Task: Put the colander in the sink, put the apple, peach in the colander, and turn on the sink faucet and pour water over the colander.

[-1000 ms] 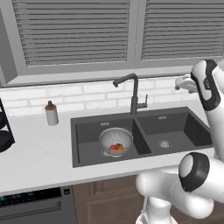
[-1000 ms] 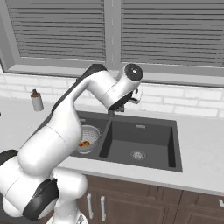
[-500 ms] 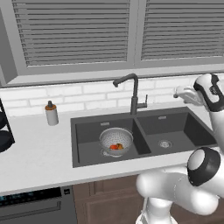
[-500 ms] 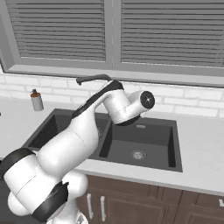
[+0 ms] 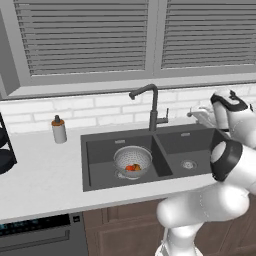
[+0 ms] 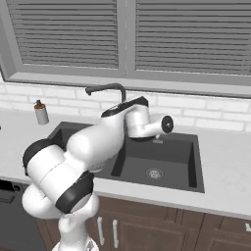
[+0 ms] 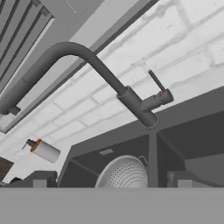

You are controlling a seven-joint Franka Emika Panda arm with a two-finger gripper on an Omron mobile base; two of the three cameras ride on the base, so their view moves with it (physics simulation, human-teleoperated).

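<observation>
Colander (image 5: 132, 161) already sitting in the larger left basin of the sink (image 5: 200, 138), fruit (image 5: 132, 167) inside. Gripper (image 5: 196, 113) spread wide, empty, right of the sink faucet (image 5: 151, 102). No water yet; lever left to flip.

Round silver-grey perforated metal colander (image 5: 132, 161) sits in larger left basin of dark grey rectangular double-basin sink (image 5: 199, 139), fruit inside it. Tall thin dark grey hooked faucet (image 5: 149, 105) at colander's 1 o'clock, behind basin divider. Small dark-capped bottle (image 5: 59, 130) on counter, 10 o'clock of colander.
</observation>
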